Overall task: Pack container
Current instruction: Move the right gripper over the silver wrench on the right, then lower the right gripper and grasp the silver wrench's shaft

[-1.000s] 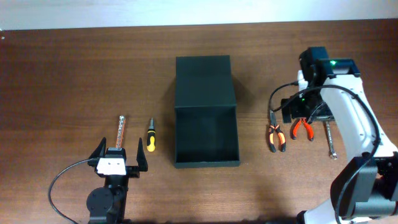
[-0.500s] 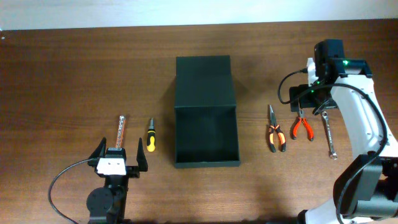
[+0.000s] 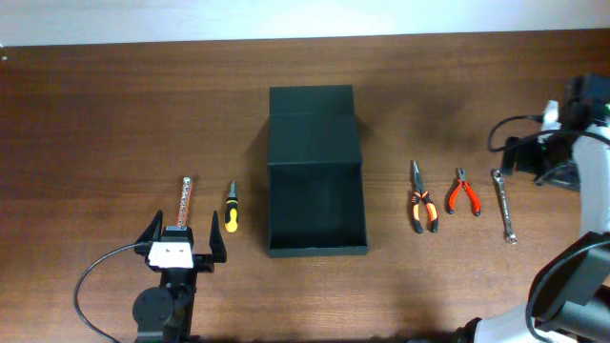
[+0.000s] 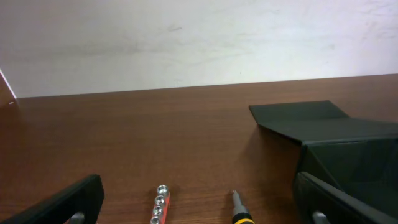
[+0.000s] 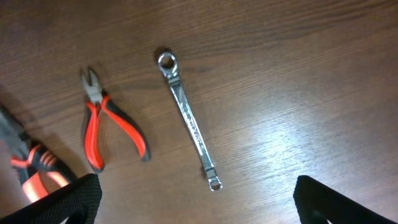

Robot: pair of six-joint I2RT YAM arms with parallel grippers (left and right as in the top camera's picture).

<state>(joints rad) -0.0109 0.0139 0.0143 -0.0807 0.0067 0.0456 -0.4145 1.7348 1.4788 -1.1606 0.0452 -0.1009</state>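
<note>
One table (image 3: 95,114). You have one container (image 3: 316,171) at its centre, flap lid folded back. Two grippers, both with jaws apart: left gripper (image 3: 185,229) at the near edge, right gripper (image 5: 199,205) far right. Right of the container: orange-black pliers (image 3: 422,200), red pliers (image 3: 463,193), one wrench (image 3: 504,205). Left: one screwdriver (image 3: 231,208), one bit strip (image 3: 184,202).

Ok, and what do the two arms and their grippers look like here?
Left arm: black, white block behind the black-fingered left gripper, black cable looping off. Right arm: white links, black joints and cables; right gripper also black-fingered.
</note>
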